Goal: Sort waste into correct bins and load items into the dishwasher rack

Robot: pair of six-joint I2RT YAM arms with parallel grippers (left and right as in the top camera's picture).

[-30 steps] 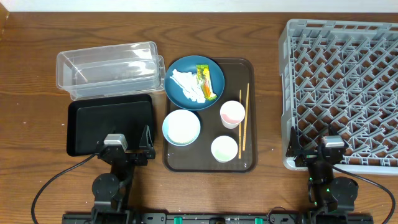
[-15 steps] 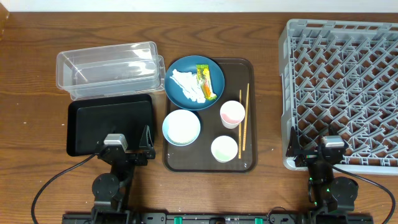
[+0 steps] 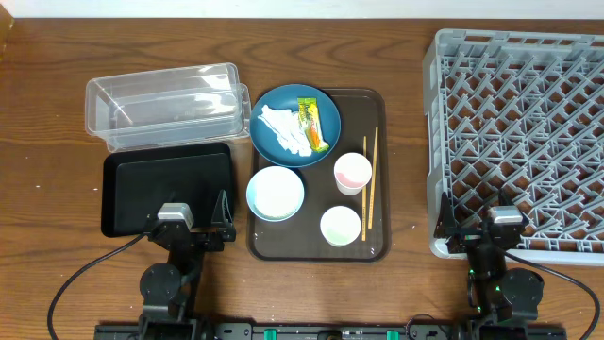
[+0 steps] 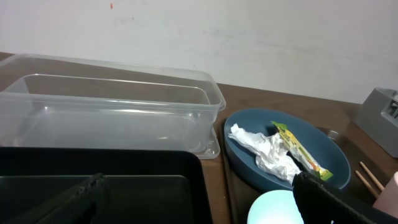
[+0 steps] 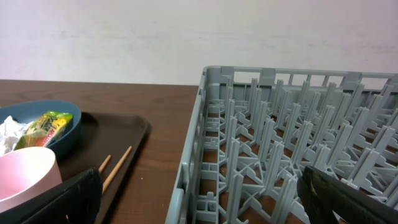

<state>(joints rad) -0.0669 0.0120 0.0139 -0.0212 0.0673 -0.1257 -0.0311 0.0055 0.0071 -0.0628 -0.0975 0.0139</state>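
On the brown serving tray (image 3: 311, 244) sit a dark-blue plate (image 3: 326, 106) holding crumpled white tissue (image 3: 281, 132) and a yellow-green wrapper (image 3: 311, 123), a light-blue bowl (image 3: 275, 193), a pink cup, a pale-green cup and wooden chopsticks (image 3: 370, 184). The clear tub (image 3: 160, 99) and black tray (image 3: 168, 189) lie left of it. The grey dishwasher rack (image 3: 524, 132) fills the right. My left gripper (image 3: 193, 222) hangs open at the black tray's near edge (image 4: 124, 180). My right gripper (image 3: 477, 227) is open at the rack's near left corner (image 5: 211, 155). Neither holds anything.
The brown tray's raised rim (image 5: 134, 134) lies between the plate and the rack wall. A strip of bare wooden table (image 3: 406, 170) separates the tray from the rack. A white wall (image 4: 249, 37) stands behind the table.
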